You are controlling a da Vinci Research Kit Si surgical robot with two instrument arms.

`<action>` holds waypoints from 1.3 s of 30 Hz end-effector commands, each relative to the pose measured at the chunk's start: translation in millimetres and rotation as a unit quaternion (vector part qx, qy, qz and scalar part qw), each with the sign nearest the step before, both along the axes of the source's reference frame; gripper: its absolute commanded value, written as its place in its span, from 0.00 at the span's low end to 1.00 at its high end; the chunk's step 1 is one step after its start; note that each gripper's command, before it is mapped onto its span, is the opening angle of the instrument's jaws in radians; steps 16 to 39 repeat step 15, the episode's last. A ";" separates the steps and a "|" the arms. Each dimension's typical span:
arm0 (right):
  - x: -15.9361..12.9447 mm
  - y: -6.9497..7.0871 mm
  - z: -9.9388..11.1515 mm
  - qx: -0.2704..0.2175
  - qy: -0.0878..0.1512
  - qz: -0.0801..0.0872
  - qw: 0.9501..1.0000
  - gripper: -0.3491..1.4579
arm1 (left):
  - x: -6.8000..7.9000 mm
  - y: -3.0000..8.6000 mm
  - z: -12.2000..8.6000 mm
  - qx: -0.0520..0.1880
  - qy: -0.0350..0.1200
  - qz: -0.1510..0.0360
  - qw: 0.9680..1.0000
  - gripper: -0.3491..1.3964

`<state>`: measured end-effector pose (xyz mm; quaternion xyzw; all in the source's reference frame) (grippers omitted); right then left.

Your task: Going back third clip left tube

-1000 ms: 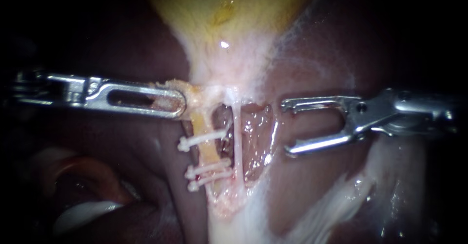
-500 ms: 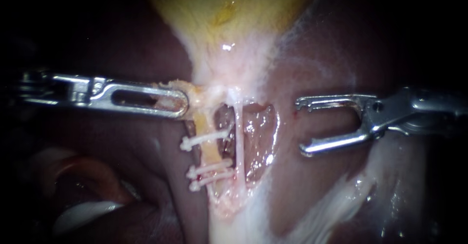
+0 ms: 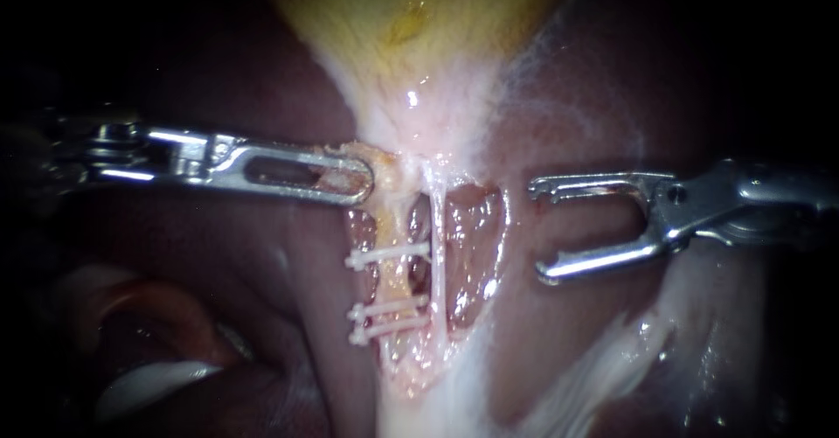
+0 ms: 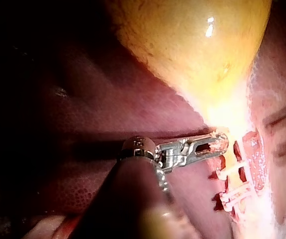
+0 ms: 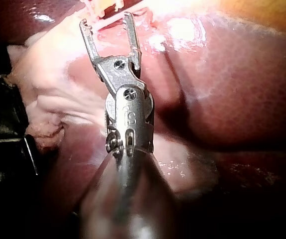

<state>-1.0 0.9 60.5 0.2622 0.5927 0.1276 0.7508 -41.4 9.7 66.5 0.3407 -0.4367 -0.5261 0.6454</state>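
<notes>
The yellow gallbladder (image 3: 419, 27) narrows to a pale neck. Below it run two tubes: the yellowish left tube (image 3: 385, 282) and the thin white right tube (image 3: 438, 267). Three white clips cross the left tube, one higher (image 3: 389, 255) and two close together lower (image 3: 391, 306) (image 3: 389, 326). My left instrument (image 3: 360, 184) is shut on yellowish tissue at the top of the left tube. My right instrument (image 3: 540, 230) stands open and empty, right of the tubes and apart from them. The right wrist view shows its open jaws (image 5: 108, 21) short of the clips.
Dark red liver (image 3: 568, 333) surrounds the opened window beside the tubes. White shiny tissue (image 3: 603, 359) runs along the lower right. The left wrist view has the gallbladder (image 4: 193, 45) ahead of the left instrument (image 4: 221, 143), with the clips (image 4: 232, 170) beside it.
My right instrument drew back to the right, away from the tubes, jaws still open, then held still. My left instrument shifted right with its tissue, and the clipped tube stands straighter.
</notes>
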 end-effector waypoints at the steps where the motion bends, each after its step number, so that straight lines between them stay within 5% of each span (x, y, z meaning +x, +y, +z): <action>1: 0.0 0.0 0.0 0.000 -0.001 0.001 1.000 0.47 | -0.1 -0.1 0.1 -0.001 0.001 -0.001 1.000 0.00; 39: 0.0 -0.1 -0.1 0.000 0.000 0.000 1.000 0.47 | -0.1 0.0 0.1 0.000 0.002 0.000 1.000 0.00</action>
